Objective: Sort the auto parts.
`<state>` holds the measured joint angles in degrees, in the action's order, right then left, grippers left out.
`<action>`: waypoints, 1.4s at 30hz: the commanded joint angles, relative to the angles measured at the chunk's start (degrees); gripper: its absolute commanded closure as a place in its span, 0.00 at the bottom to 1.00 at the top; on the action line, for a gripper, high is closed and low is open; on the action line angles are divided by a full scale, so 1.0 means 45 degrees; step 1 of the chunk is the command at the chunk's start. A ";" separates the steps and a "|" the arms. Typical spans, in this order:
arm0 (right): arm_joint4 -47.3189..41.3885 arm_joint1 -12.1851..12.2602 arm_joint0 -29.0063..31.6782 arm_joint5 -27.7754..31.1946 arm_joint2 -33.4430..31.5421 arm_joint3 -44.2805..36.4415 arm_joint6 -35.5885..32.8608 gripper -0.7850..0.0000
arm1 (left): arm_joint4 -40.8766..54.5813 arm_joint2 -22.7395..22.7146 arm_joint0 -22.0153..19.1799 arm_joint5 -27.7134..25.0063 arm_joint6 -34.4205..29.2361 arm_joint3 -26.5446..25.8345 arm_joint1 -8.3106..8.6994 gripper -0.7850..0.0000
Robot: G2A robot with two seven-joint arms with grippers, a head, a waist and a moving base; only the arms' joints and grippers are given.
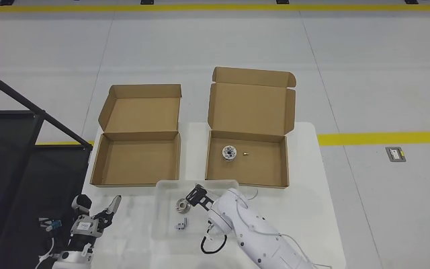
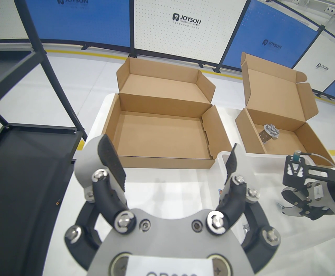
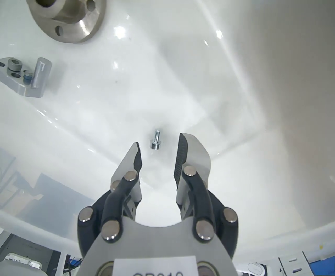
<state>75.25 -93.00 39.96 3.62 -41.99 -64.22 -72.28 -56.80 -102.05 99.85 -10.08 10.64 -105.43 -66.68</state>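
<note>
Table: a white tabletop [image 1: 310, 196] carried two open cardboard boxes side by side at its far side and a white tray [image 1: 163, 184] at the near side.
Room: a pale grey floor with yellow lines [image 1: 376, 138]. Blue and white perforated panels [image 2: 183, 34] stood behind the table, and a black rack [image 1: 27, 168] stood at the table's left.
Left box [image 1: 136, 179]: plain brown card, lid folded back.
Right box [image 1: 285, 161]: the same make. It held a round toothed metal part [image 1: 230, 152] with a small brass-coloured piece [image 1: 247, 152] just beside it.
Tray contents: a round steel flange [image 3: 68, 18] with bolt holes, a grey bracket [image 3: 24, 77] with a short pin and a socket screw, and a small bolt [image 3: 156, 142].
Bolt: silver, with a flanged head and a short threaded shank. It lay on the glossy tray floor, well apart from the flange and bracket.
Right gripper [image 3: 160, 143]: down inside the tray, its ridged fingers [image 3: 180, 154] apart. The bolt sat between their tips, touching neither.
Left gripper [image 2: 170, 154]: fingers spread wide and holding nothing, over the near left part of the table, beside the tray and short of the left box.
</note>
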 commanded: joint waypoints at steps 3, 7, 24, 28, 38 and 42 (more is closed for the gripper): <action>-0.0181 -0.0093 -0.0168 0.0112 -0.0014 0.0486 0.0212 0.64 | 0.0000 0.0000 0.0000 0.0000 0.0000 0.0000 0.0000 0.00; -0.0185 -0.0185 -0.0211 0.0097 0.0076 0.0646 0.0249 0.67 | 0.0000 0.0000 0.0000 0.0000 0.0000 0.0000 0.0000 0.00; -0.0374 -0.0366 -0.0332 0.0357 -0.0143 0.0864 0.0560 1.00 | 0.0000 0.0000 0.0000 0.0000 0.0000 0.0000 0.0000 0.00; -0.0472 -0.0144 0.0053 0.1012 -0.0702 -0.0545 0.0707 1.00 | 0.0000 0.0000 0.0000 0.0000 0.0000 0.0000 0.0000 0.00; -0.0765 0.0952 0.2557 0.3549 -0.3955 -0.6870 0.0616 1.00 | 0.0000 0.0000 0.0000 0.0000 0.0000 0.0000 0.0000 0.00; -0.0502 0.1182 0.3120 0.3259 -0.5069 -0.8201 0.0894 1.00 | 0.0000 0.0000 0.0000 0.0000 0.0000 0.0000 0.0000 0.00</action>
<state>72.91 -87.86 53.69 18.71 -63.58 -100.07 -68.80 -56.80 -102.05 99.85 -10.08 10.64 -105.43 -66.68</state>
